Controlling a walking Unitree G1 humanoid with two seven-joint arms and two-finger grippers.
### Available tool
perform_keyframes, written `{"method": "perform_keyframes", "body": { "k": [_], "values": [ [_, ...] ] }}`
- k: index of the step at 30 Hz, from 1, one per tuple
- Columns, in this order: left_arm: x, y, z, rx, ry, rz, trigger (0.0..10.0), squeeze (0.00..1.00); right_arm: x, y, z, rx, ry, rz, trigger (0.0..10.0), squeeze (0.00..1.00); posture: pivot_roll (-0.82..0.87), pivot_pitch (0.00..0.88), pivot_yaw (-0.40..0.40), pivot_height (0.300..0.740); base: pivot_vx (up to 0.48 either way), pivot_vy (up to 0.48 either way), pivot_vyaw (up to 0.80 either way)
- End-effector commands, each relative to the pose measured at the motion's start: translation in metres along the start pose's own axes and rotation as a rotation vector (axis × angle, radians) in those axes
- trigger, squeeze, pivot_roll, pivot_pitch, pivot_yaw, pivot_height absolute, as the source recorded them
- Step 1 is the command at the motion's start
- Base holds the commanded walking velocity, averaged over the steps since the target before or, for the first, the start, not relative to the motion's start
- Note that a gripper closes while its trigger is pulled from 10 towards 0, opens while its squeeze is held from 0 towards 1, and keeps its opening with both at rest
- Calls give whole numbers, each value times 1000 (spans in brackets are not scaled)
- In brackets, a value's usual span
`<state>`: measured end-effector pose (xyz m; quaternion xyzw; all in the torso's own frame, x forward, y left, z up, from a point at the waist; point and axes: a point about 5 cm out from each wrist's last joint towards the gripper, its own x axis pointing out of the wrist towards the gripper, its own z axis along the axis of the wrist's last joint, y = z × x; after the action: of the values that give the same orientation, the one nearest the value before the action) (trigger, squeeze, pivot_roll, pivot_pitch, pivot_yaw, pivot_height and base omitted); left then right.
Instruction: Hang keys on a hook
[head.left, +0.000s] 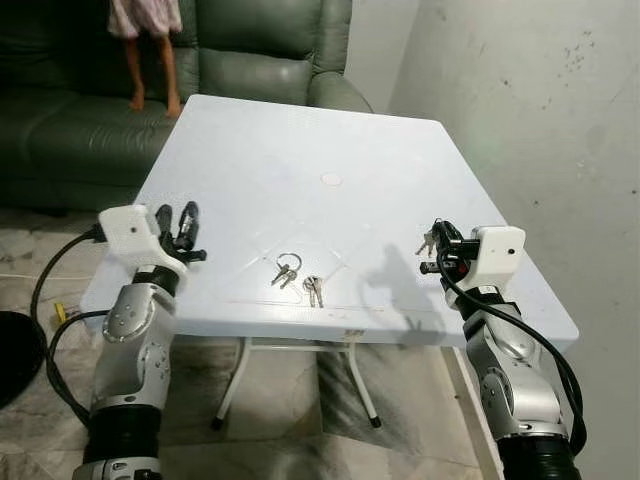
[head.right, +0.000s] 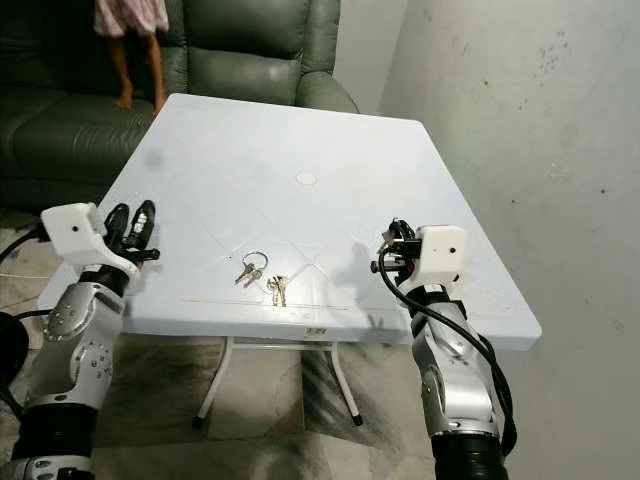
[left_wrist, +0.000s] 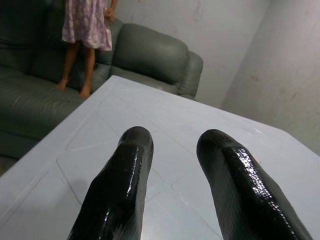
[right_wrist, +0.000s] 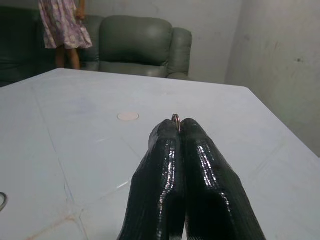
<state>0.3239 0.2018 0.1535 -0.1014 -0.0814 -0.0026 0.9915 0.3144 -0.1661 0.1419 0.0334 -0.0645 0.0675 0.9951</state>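
Observation:
Two bunches of keys lie on the white table (head.left: 300, 150) near its front edge: one on a round ring (head.left: 285, 268), the other (head.left: 313, 289) just right of it. My right gripper (head.left: 436, 243) hovers over the table's front right part, shut on a third set of keys (head.left: 427, 241); the ring (right_wrist: 176, 119) peeks out between the pinched fingertips. My left gripper (head.left: 181, 227) is held over the front left corner, open and empty, its two black fingers (left_wrist: 120, 190) apart. No hook can be seen.
A dark green sofa (head.left: 270, 50) stands behind the table, and a person (head.left: 148, 40) in a patterned dress stands on its seat. A grey wall (head.left: 530, 110) runs close along the table's right side. Cables (head.left: 50, 330) hang by my left arm.

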Motion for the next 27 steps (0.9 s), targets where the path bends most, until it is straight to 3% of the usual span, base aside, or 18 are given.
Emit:
{"method": "perform_keyframes", "body": {
  "k": [1,12,17,27],
  "values": [
    [0,0,0,5,0,5,10000,0,2,-4,4,-9,-13,-8,10000,0,216,0,-111,736,0,0,-719],
    [1,-5,-9,1,45,-23,10000,0,-2,-4,1,-30,0,-1,10000,0,197,0,-102,736,0,0,-720],
    [2,-7,-12,-5,61,-27,10000,0,-3,-6,0,-37,3,-2,10000,0,192,0,-98,736,0,464,-719],
    [3,-10,-15,-2,77,-20,10000,0,-5,-5,-1,-46,10,3,10000,0,192,0,-100,736,0,0,-720]
  ]
}}
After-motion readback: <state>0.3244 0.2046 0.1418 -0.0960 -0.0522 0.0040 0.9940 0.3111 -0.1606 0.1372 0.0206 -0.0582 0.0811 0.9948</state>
